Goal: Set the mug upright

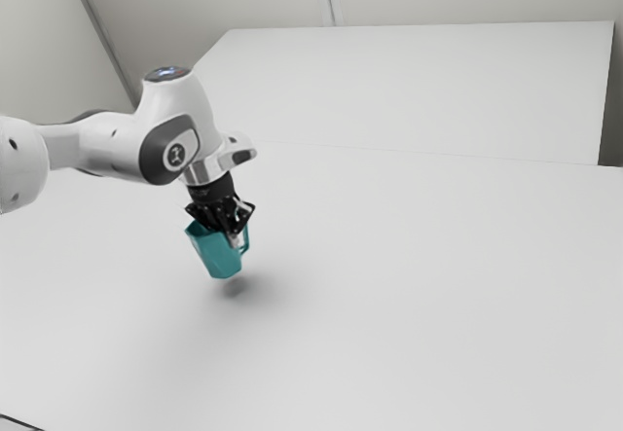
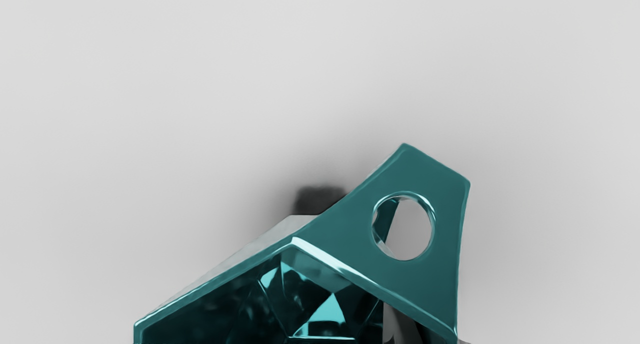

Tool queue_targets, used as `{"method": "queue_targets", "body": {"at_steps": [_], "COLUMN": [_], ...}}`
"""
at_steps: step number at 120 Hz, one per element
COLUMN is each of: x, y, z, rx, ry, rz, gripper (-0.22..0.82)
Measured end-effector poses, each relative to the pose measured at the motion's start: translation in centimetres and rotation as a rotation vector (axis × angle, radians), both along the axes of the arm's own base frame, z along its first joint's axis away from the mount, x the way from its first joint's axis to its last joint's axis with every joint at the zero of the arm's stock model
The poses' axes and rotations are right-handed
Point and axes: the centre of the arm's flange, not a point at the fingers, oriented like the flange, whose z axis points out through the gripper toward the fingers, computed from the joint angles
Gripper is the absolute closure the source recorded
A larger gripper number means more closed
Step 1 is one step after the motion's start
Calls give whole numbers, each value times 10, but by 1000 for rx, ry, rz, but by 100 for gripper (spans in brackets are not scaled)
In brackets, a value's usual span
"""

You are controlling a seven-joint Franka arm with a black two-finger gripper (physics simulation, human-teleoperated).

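The black gripper [image 1: 233,235] points down in the exterior view, shut on the teal mug [image 1: 216,254] at its upper part. The mug hangs a little above the table, tilted, its opening up toward the hand and its handle on the exterior view's right. Looking from the wrist, I see into the faceted mug [image 2: 215,314], with the flat handle and its round hole beside the rim. The gripper [image 2: 424,333] has one dark finger inside the mug near the handle; the other is mostly hidden behind the wall.
The broad white table [image 1: 419,285] spreads beneath the hand, with a dark shadow under the mug. Pale walls stand behind the table's far edge. A thin dark line crosses the exterior view's lower left corner.
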Motion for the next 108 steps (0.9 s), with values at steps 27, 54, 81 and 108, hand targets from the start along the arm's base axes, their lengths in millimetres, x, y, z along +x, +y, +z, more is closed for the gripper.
{"method": "queue_targets", "body": {"at_steps": [27, 54, 81, 108], "x": [10, 17, 19, 14], "y": [0, 8, 7, 6], "z": [-27, -47, -38, 8], "rx": [1, 1, -1, -3], "ry": [-5, -11, -40, -112], "rz": [-16, -12, -19, -25], "gripper": [77, 77, 36, 12]}}
